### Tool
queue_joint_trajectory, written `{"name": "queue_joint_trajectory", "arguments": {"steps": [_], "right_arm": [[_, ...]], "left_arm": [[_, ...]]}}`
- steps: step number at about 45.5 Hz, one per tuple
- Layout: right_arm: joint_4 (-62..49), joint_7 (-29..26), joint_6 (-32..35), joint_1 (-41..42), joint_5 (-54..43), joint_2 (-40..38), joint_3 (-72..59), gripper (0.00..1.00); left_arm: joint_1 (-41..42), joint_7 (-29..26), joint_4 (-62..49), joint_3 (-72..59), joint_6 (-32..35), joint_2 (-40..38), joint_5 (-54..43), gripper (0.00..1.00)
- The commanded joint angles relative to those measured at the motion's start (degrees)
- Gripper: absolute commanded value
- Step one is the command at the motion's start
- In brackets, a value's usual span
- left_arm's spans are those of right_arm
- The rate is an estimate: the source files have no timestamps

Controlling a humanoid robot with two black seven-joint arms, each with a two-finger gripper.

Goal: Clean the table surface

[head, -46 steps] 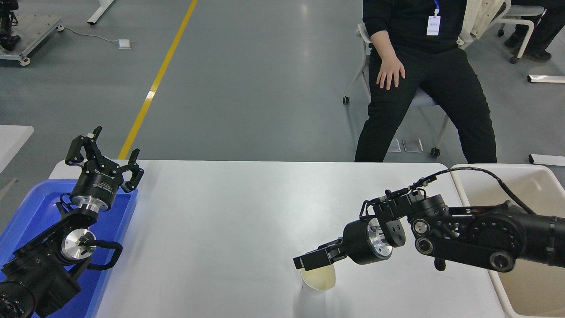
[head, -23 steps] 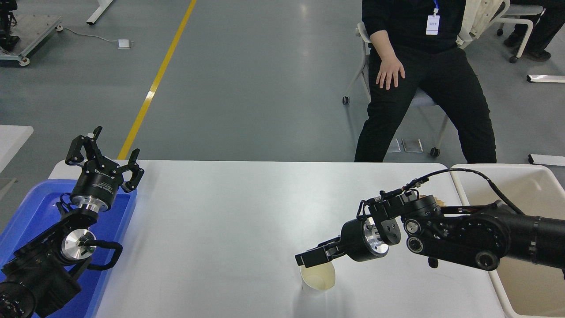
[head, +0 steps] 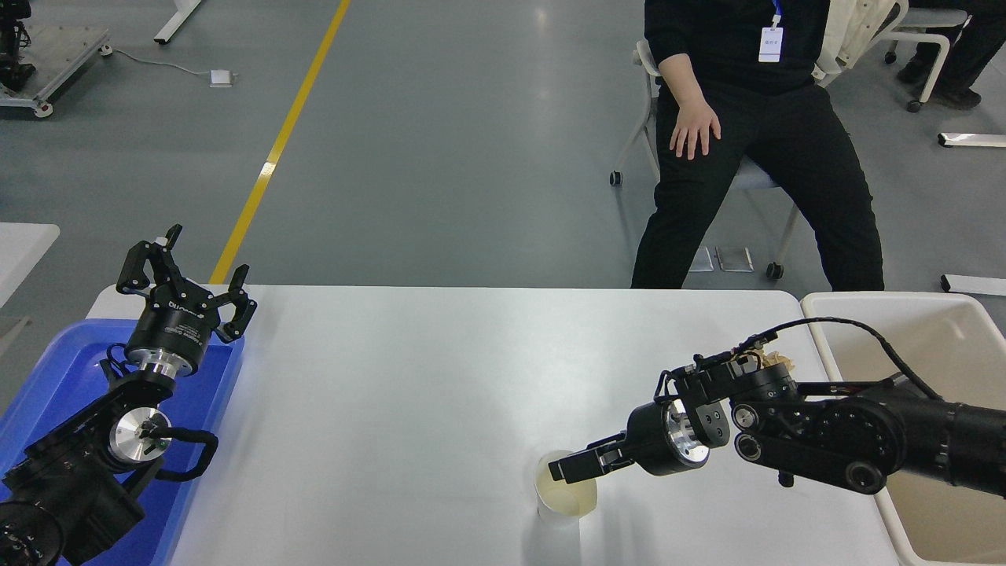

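Observation:
The white table surface (head: 409,393) fills the lower part of the head view. An open, pale paper cup (head: 564,497) stands upright on it near the front edge. My right gripper (head: 567,469) comes in from the right, lying low and pointing left, with its tip at the cup's far rim. I cannot tell whether it is open or shut. A crumpled tan scrap (head: 774,360) lies on the table just behind the right wrist, partly hidden. My left gripper (head: 185,263) is parked open and empty at the lower left.
A blue plastic tray (head: 47,369) sits at the table's left end under the left arm. A beige rectangular bin (head: 943,330) stands off the right end. A person (head: 754,134) sits on a chair beyond the far edge, one hand on a thigh.
My right arm has dropped lower and drawn slightly right. Its tip went from above the cup down to the cup's far rim. The left arm has not moved.

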Motion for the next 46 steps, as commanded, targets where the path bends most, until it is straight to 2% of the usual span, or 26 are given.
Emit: {"name": "queue_joint_trajectory", "arguments": {"steps": [1,2,15,22,30,39,46], "right_arm": [[-0.7,2.9,-3.3,-0.4,-2.4,-0.2,-1.2,0.06],[-0.6,3.0,-3.3,-0.3,-2.3,-0.2,-1.3,0.00],[-1.5,3.7,-2.6,0.4,-2.0,-0.2,-0.9,0.00],[-1.4,3.8,-2.6,0.5,4.3,-0.3,0.8,0.00],[-1.7,4.1,-3.0,1.9,5.1,-0.6,1.5,0.00],[-1.3,6.5,-2.5,4.6,7.9,-3.2,10.3,0.00],[-2.3,6.7,-0.7,8.5,16.0,-7.3,16.4,0.00]], "left_arm": [[0.0,0.0,0.0,0.0,0.0,0.0,0.0,1.00],[0.0,0.0,0.0,0.0,0.0,0.0,0.0,1.00],[0.0,0.0,0.0,0.0,0.0,0.0,0.0,1.00],[0.0,0.0,0.0,0.0,0.0,0.0,0.0,1.00],[0.0,0.0,0.0,0.0,0.0,0.0,0.0,1.00],[0.0,0.0,0.0,0.0,0.0,0.0,0.0,1.00],[0.0,0.0,0.0,0.0,0.0,0.0,0.0,1.00]]}}
